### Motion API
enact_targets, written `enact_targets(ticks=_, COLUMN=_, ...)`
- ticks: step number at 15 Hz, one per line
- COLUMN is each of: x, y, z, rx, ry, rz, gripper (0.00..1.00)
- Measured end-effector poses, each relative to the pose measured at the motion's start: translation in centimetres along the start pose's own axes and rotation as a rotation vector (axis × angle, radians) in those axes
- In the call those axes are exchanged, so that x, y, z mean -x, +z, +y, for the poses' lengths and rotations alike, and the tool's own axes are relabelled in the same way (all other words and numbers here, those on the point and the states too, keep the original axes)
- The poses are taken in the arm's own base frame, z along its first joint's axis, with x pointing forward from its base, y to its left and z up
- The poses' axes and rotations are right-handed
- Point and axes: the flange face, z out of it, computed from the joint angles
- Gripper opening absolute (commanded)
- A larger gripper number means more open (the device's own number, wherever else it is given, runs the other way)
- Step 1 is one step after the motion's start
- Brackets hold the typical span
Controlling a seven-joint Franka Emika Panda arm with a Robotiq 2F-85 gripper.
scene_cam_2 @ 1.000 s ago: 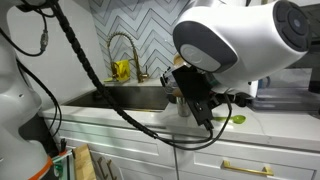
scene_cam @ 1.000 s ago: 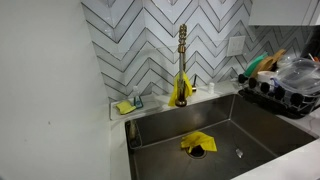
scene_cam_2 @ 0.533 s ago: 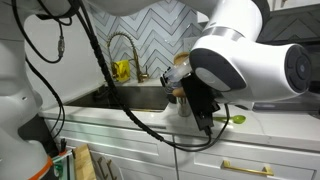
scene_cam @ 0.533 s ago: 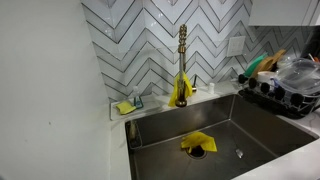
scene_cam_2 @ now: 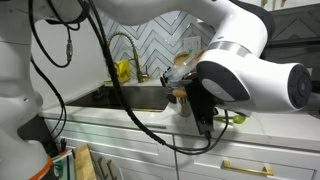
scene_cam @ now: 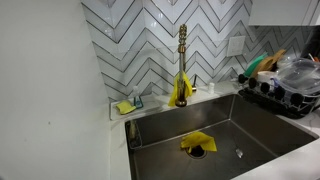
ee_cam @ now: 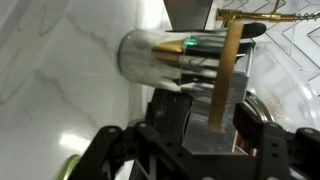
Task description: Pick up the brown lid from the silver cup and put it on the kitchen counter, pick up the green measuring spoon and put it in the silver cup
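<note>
In the wrist view the silver cup (ee_cam: 160,55) stands on the pale kitchen counter (ee_cam: 55,90). The brown lid (ee_cam: 228,75) shows edge-on at the cup's mouth. My gripper (ee_cam: 215,118) reaches around the lid's near end. Its two dark fingers stand apart on either side of the lid, with gaps showing. A green glint shows on the cup. In an exterior view the green measuring spoon (scene_cam_2: 238,119) lies on the counter (scene_cam_2: 275,128) just beyond the arm. The arm hides part of the cup and the gripper (scene_cam_2: 192,98) there.
The steel sink (scene_cam: 255,125) holds a yellow cloth (scene_cam: 197,143). A brass faucet (scene_cam: 182,60) stands behind it, with a yellow sponge (scene_cam: 125,107) on the ledge. A dish rack (scene_cam: 285,88) full of items stands at one side. Cables hang from the arm (scene_cam_2: 100,70).
The arm's large white link has swung across and lower over the cup. The sink view has not changed.
</note>
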Motion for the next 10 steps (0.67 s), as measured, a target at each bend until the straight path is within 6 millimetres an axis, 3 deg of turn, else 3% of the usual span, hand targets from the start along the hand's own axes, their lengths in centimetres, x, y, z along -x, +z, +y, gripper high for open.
enact_targets(ticks=5, x=-0.19, y=0.11, z=0.06, rx=-0.049, ry=0.013, rz=-0.007, gripper=0.76)
enact_targets(ticks=10, x=-0.34, y=0.15, z=0.05, rx=-0.090, ry=0.027, rz=-0.006, gripper=0.54)
